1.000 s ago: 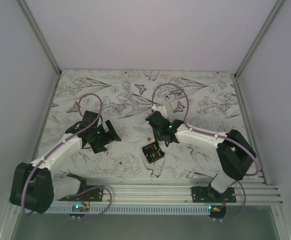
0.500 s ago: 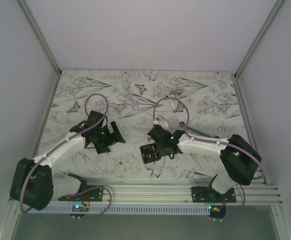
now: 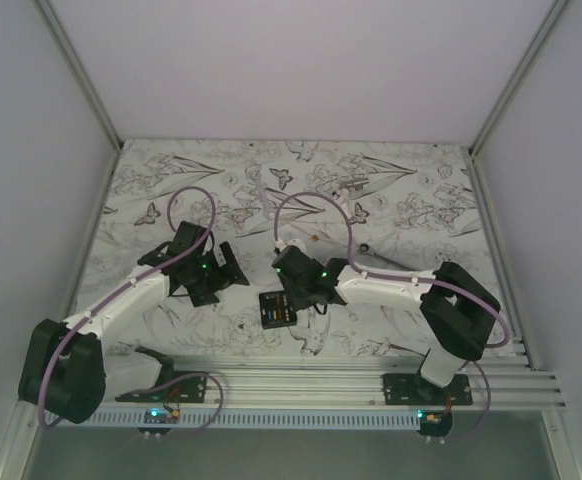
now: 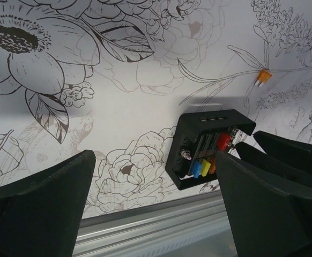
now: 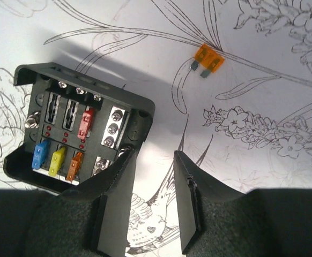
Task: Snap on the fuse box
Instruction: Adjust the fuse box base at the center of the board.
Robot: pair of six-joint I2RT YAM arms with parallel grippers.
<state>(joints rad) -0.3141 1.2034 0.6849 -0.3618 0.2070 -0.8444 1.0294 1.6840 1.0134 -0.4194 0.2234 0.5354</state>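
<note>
The fuse box (image 3: pixel 276 308) is a small black open box with red, blue, yellow and orange fuses, lying on the flower-print table near its front edge. It also shows in the left wrist view (image 4: pixel 204 147) and the right wrist view (image 5: pixel 75 134). My right gripper (image 3: pixel 291 297) is low at the box's right side. Its jaws (image 5: pixel 153 160) are narrowly apart with nothing between them, and the left finger (image 5: pixel 118 182) touches the box's right edge. My left gripper (image 3: pixel 233 275) hovers left of the box, wide open and empty (image 4: pixel 153 176).
A loose orange fuse (image 5: pixel 208 60) lies on the table beyond the box, also seen in the left wrist view (image 4: pixel 262 77). Small white parts (image 3: pixel 268 205) lie at the back. An aluminium rail (image 3: pixel 301 385) runs along the near edge.
My right arm has swung left and closer to the rail, and the fuse box has slid left with it. My left gripper has barely moved.
</note>
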